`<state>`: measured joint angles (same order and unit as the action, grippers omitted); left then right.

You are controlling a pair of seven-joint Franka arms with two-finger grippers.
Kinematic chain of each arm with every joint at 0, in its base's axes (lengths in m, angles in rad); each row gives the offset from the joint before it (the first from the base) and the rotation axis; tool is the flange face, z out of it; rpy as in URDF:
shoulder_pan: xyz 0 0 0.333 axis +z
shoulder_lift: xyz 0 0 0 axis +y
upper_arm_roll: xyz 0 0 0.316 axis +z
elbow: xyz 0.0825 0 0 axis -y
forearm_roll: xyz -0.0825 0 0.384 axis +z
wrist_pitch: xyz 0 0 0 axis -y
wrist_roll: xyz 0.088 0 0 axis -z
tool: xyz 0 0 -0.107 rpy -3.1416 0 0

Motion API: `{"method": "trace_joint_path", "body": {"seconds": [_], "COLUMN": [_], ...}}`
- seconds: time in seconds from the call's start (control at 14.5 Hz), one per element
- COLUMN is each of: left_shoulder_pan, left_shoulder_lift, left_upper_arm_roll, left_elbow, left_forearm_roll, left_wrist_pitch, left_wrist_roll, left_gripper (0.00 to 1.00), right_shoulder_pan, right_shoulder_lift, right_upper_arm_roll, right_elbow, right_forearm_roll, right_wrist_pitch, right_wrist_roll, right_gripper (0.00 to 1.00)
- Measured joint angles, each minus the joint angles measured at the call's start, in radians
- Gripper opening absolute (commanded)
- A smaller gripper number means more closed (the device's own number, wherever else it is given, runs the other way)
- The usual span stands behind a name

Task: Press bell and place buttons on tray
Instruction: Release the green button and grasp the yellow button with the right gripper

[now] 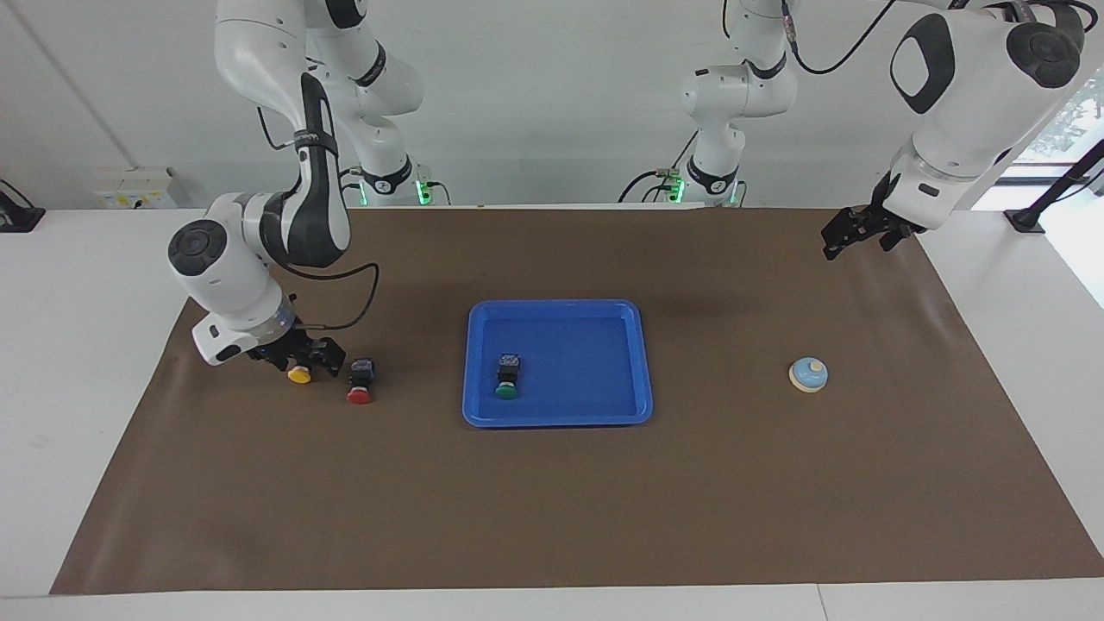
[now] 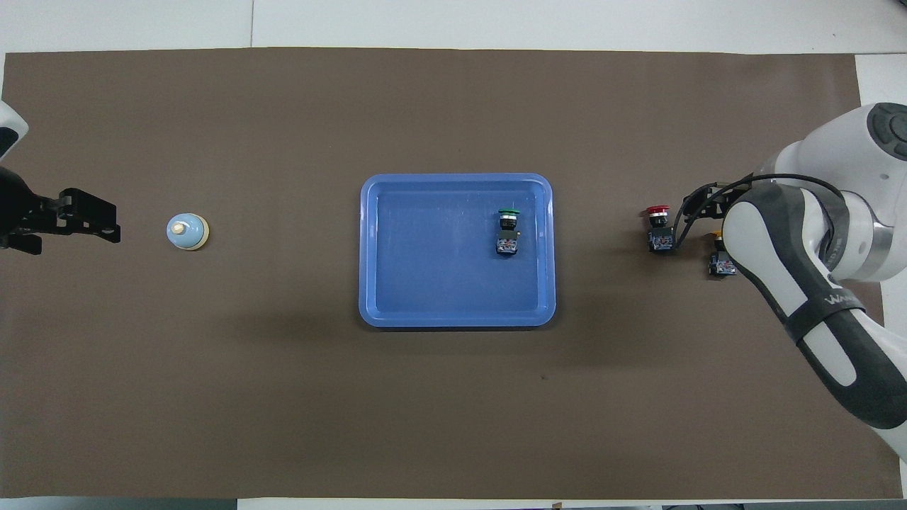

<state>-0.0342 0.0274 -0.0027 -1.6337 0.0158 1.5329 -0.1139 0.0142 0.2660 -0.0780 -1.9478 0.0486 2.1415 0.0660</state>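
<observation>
I see my right end effector [image 1: 297, 360] low over the yellow button [image 1: 299, 374], fingers spread and gripping nothing. The red button [image 1: 360, 381] sits just beside it, toward the tray [image 1: 604, 412]. The green button [image 1: 507, 378] lies in the blue tray mid-counter. My left end effector [image 1: 854, 233] waits, released, above the mat's edge, with the bell [image 1: 808, 374] to its side, toward the tray.
</observation>
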Motion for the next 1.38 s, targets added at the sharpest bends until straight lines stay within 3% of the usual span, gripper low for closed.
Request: {"method": "trace_joint_path", "body": {"seconds": [0.34,0.69,0.76,0.96,1.38], "left_shoulder_pan": [0.000,0.000,0.000,0.000,0.000], "left_shoulder_lift": [0.000,0.000,0.000,0.000,0.000], "left_upper_arm_roll": [0.000,0.000,0.000,0.000,0.000], "left_elbow": [0.000,0.000,0.000,0.000,0.000], "left_forearm_roll": [0.000,0.000,0.000,0.000,0.000], "left_wrist_pitch": [0.000,0.000,0.000,0.000,0.000], "left_wrist_roll": [0.000,0.000,0.000,0.000,0.000], "left_gripper": [1.00,1.00,1.00,1.00,1.00], "right_shoulder_pan": [-0.055,-0.061,-0.061,-0.061,-0.059], "right_shoulder_lift": [-0.024,-0.024,-0.024,-0.029,-0.039], "right_upper_arm_roll": [0.000,0.003,0.003,0.003,0.006], "right_elbow": [-0.089,-0.207,-0.214,-0.217,-0.205], "right_forearm_roll": [0.000,0.000,0.000,0.000,0.000], "right_wrist_pitch": [0.050,0.196,0.201,0.201,0.217], "right_wrist_roll": [-0.014,-0.016,-0.017,-0.031,-0.036], "right_gripper": [1.00,1.00,0.86,0.01,0.00]}}
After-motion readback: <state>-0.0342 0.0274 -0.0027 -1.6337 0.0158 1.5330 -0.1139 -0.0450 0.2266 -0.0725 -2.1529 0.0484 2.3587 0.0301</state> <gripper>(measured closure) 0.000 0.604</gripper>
